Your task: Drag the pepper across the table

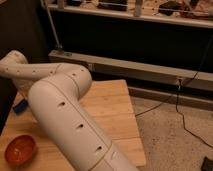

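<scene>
Camera view, plank table, speckled floor, gripper hidden behind arm, grip untellable

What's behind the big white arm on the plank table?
Visible beside the white robot arm: the edge of a blue object, a round orange-red bowl and bare light wooden plank table. The arm covers the rest: no pepper shows, and the end effector is out of view.
</scene>
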Tool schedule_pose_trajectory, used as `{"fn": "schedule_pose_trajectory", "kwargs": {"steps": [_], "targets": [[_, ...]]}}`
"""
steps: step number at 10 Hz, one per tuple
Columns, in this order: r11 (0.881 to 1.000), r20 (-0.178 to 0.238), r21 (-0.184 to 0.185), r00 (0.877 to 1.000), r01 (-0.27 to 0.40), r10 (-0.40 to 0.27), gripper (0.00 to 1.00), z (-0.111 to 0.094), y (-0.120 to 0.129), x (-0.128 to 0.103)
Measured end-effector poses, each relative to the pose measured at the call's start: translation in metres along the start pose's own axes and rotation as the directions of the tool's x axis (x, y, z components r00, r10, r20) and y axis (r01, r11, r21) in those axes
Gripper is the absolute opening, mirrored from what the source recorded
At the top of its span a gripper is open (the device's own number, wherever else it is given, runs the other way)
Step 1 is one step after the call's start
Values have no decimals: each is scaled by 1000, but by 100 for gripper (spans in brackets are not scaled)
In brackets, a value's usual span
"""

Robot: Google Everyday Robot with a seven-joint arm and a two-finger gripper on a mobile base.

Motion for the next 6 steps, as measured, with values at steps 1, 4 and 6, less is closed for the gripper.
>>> {"fn": "schedule_pose_trajectory", "kwargs": {"steps": [1,4,6], "targets": [[1000,-7,-2,1000,1,-1,65,6,-16,0],[999,-17,-36,1000,-8,7,65,21,-44,13],[997,-8,-78,1000,-12,11,65,27,-51,23]]}}
